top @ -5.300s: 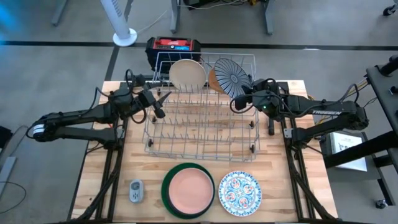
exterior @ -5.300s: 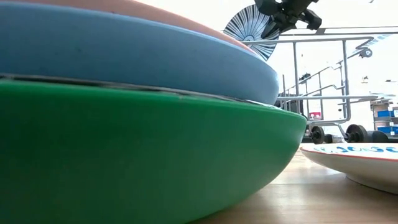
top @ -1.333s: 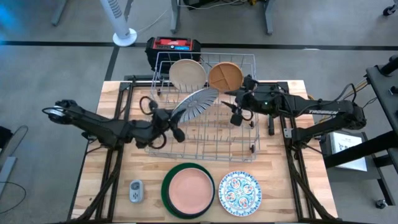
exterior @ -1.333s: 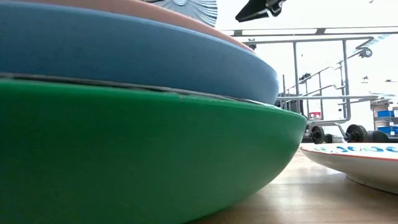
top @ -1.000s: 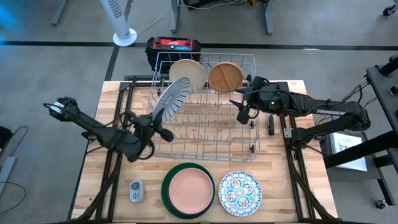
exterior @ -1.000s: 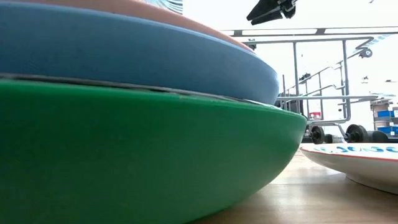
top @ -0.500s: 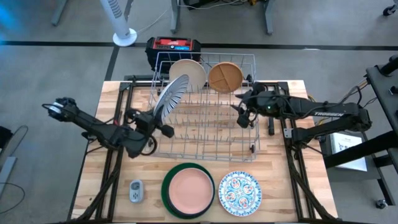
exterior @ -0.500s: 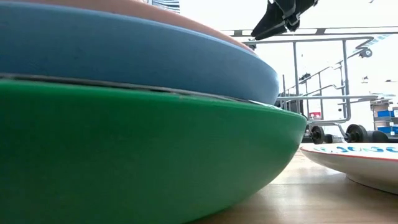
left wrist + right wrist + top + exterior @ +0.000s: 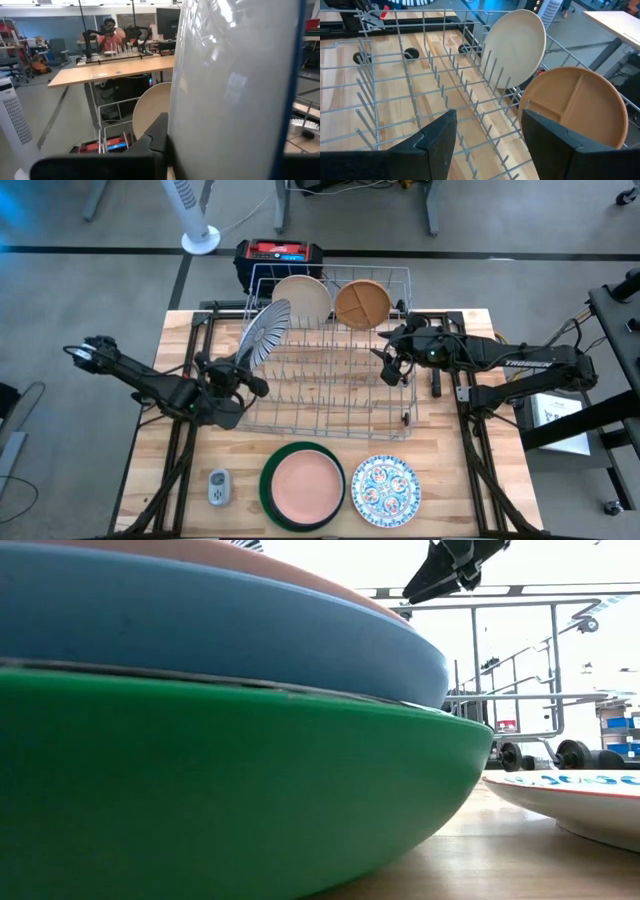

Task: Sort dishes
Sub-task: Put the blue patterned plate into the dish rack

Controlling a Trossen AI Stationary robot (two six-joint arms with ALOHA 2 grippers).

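Observation:
The blue-white striped plate stands on edge over the left end of the silver wire rack, with my left gripper shut on it. In the left wrist view its white underside fills much of the picture's right half. A cream plate and a tan plate stand between the rack's prongs at its far end. My right gripper is open over the rack's right part, with nothing between its fingers. A pink dish tops a green bowl near the front edge, beside a patterned plate. My left gripper pinches the striped plate's rim at its lower, near-side edge between its two fingers. One finger lies against the white underside. The fingers come level from the table's left. The plate stands upright above them; whether it touches the rack I cannot tell.
A small grey gadget lies at the front left. A black and red box sits behind the rack. In the low view the stacked green bowl and blue dish block most of the table.
My left gripper has closed on the striped plate and carried it to the left, over the rack's left end, and the plate now stands more upright. My right gripper has sunk slightly and is now open.

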